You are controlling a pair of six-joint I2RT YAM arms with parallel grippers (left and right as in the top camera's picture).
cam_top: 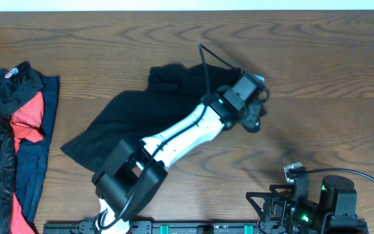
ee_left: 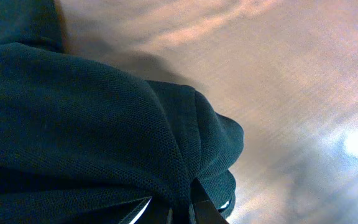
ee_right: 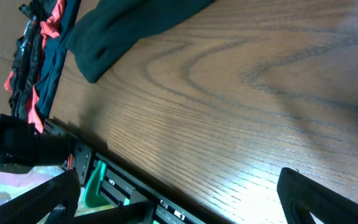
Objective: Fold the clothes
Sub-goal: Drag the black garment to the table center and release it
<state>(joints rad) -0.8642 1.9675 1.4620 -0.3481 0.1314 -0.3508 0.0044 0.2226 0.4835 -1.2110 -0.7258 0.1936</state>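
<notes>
Dark wood-grain desk (cam_top: 330, 78) carries a limp black knit shirt (cam_top: 128, 123) at its middle, with the left pincer (ee_left: 176, 214) clamped on a bunched fold at the shirt's right end. The right pincer (ee_right: 173, 199) stands apart, near right. The cloth looks light and floppy, so hems or corners seem the best holds.

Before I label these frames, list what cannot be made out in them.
Overhead: the left arm lies over the middle of the black garment, hiding that part.
Overhead: the pile of clothes is cut off by the left edge.
Left wrist: the left end effector is cropped by the bottom edge; fabric hides its fingertips.
</notes>
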